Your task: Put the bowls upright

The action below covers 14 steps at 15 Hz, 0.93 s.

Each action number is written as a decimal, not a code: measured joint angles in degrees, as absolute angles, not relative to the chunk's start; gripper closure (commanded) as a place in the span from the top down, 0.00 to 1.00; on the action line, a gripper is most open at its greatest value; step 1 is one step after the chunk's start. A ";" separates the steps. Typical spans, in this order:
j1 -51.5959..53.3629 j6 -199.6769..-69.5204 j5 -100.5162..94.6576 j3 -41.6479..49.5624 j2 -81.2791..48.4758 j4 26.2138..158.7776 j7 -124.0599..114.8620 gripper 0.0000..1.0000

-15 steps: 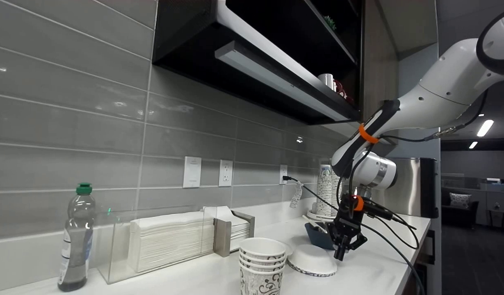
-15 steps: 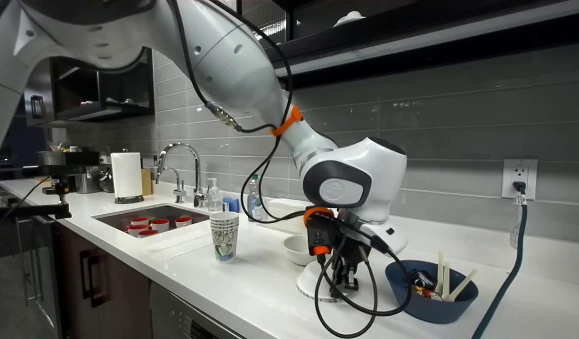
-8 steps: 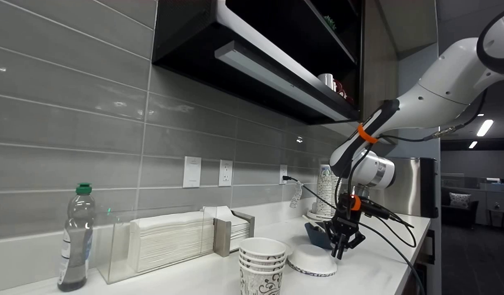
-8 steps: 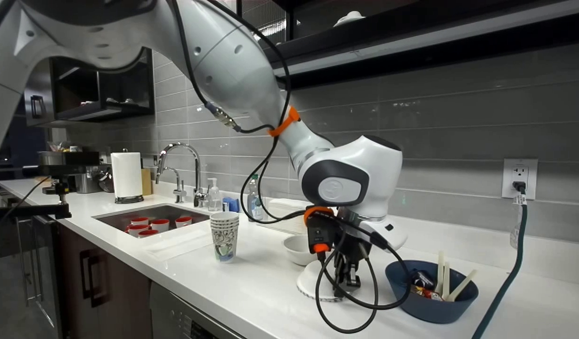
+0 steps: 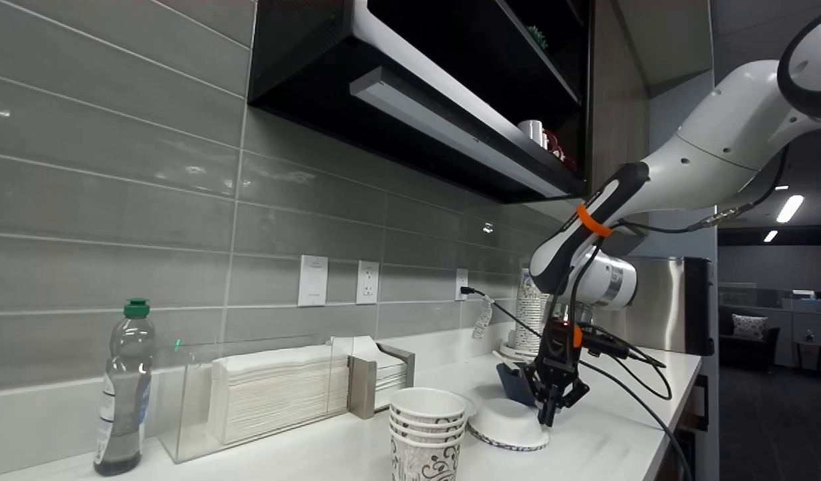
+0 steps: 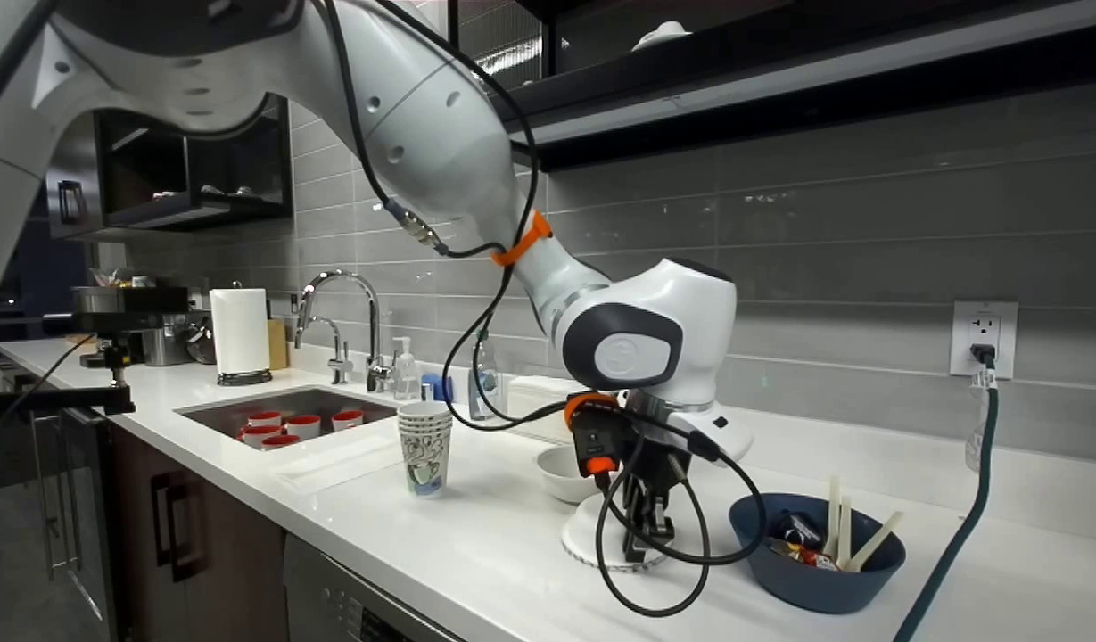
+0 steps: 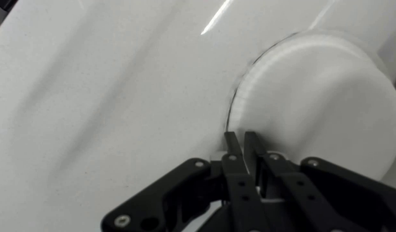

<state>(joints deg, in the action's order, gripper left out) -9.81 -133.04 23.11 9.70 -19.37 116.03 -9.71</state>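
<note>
A white bowl lies upside down on the counter, its patterned rim down. It also shows in an exterior view and fills the right of the wrist view. My gripper points down at the bowl's near rim, fingertips a narrow gap apart, one over the rim line and one over the bowl's side. Whether they touch it I cannot tell. The gripper also shows in both exterior views. A dark blue bowl stands upright holding sticks and wrapped items; it is partly hidden behind the gripper in an exterior view.
Another white bowl stands upright behind the overturned one. A stack of patterned cups stands nearby, also in an exterior view. A napkin holder and a bottle are by the wall. A sink holds cups.
The arm has moved a little left in both exterior views, the gripper hardly at all. The bowls have not moved.
</note>
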 measured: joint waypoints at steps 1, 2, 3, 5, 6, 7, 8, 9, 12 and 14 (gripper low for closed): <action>-9.53 -133.21 22.06 9.70 -19.37 116.27 -10.10 0.17; -9.28 -133.47 21.04 9.70 -19.37 116.54 -10.51 0.17; -9.06 -133.80 20.15 9.70 -19.37 116.81 -10.91 0.18; -8.75 -134.56 18.91 9.70 -19.36 117.07 -11.34 0.17; -8.63 -134.91 18.53 9.70 -19.36 117.14 -11.40 0.17; -8.51 -135.31 18.28 9.69 -19.35 117.23 -11.43 0.17; -8.34 -135.79 18.10 9.69 -19.34 117.41 -11.47 0.17; -8.09 -136.45 17.96 9.68 -19.34 117.69 -11.59 0.14; -6.92 -138.83 16.78 9.65 -19.33 118.96 -12.73 0.11; -6.09 -140.38 14.70 9.70 -18.99 119.65 -14.49 0.02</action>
<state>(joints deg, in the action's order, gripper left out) -6.09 -140.38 14.70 9.70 -18.99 119.65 -14.49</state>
